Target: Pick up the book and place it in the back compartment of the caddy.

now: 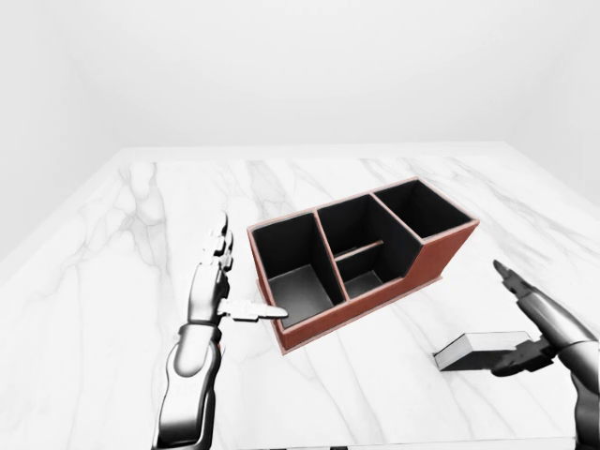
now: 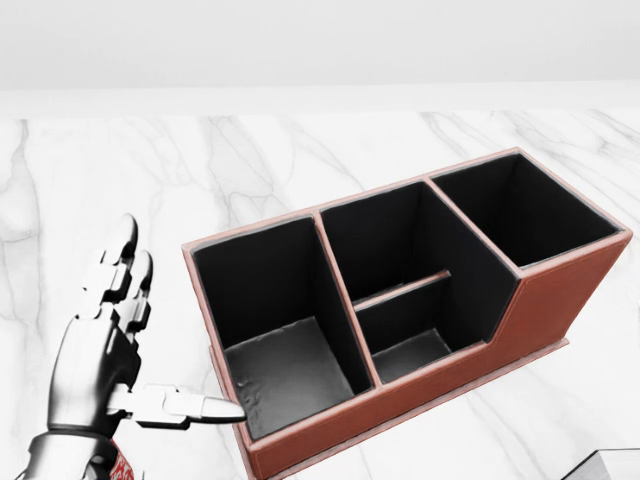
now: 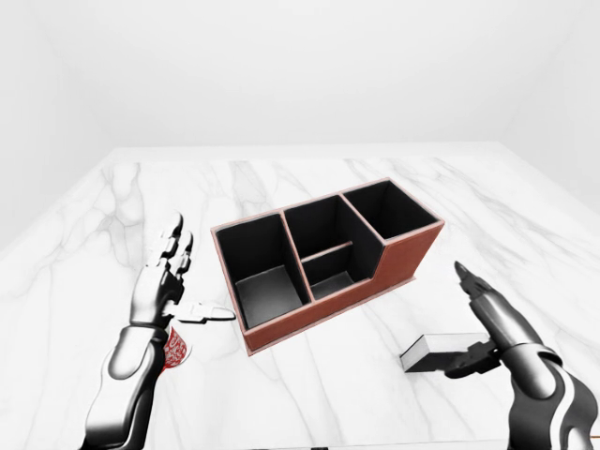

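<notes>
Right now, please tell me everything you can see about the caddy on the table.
The caddy is a long reddish-brown box, leather-like, with a black lining. It stands upright and askew on the white marble table. Four open compartments show, all empty: a large one at the left-eye view's left end, two small middle ones split by a low divider, and one at the far right end. The left hand stands open beside its left end; contact is unclear.

Everything I see is bright, evenly lit and sharp edge to edge, with no blur or bending. The marble table [image 1: 112,272] is nearly washed out white. Shadows are faint; only the caddy [image 2: 545,305] interior goes dark. My left hand [image 2: 100,365] shows soft metallic highlights, brightest toward 9 o'clock.
</notes>
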You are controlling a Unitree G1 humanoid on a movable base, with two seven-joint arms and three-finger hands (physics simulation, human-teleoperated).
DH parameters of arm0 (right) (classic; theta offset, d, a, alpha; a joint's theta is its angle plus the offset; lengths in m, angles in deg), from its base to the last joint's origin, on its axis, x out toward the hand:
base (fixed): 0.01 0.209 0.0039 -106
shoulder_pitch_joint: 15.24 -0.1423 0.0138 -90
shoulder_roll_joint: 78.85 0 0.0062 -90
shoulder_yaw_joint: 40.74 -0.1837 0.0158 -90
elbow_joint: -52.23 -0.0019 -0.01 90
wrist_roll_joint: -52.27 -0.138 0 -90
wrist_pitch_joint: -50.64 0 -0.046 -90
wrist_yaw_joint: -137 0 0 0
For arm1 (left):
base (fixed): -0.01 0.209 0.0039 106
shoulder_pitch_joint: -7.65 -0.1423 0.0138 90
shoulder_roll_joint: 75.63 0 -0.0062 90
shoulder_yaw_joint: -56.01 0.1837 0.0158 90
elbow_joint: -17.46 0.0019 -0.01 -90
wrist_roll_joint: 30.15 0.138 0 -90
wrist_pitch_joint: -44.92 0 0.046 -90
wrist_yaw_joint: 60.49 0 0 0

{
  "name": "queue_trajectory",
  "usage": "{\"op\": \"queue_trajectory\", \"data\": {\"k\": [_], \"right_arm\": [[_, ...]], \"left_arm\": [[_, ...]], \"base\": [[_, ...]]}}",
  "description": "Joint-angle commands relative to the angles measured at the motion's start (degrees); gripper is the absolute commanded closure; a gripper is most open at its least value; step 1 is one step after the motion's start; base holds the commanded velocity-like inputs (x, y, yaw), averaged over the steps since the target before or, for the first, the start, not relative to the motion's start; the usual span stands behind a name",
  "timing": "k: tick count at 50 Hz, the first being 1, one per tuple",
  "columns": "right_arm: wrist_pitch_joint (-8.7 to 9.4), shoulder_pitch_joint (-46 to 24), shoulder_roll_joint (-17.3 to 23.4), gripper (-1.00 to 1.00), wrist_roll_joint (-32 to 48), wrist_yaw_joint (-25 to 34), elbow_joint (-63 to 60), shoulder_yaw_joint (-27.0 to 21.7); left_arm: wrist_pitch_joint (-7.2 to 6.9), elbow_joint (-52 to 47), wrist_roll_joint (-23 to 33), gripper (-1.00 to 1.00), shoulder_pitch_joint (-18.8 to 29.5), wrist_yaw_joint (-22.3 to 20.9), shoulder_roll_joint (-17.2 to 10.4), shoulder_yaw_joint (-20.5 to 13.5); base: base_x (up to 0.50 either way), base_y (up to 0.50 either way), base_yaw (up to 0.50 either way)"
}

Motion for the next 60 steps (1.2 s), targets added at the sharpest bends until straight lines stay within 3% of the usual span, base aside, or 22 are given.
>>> {"op": "queue_trajectory", "data": {"k": [1, 60], "right_arm": [[0.03, -0.2, 0.6, -1.0, 0.3, -0.9, 1.6, 0.1], [-0.23, -0.7, 2.6, -1.0, 1.5, -5.1, 9.0, 2.8]], "left_arm": [[0.0, 0.1, 0.0, -1.0, 0.0, 0.0, 0.0, 0.0], [0.0, 0.6, 0.3, -1.0, 0.0, 0.0, 0.0, 0.1]], "base": [[0.0, 0.0, 0.0], [0.0, 0.0, 0.0]]}}
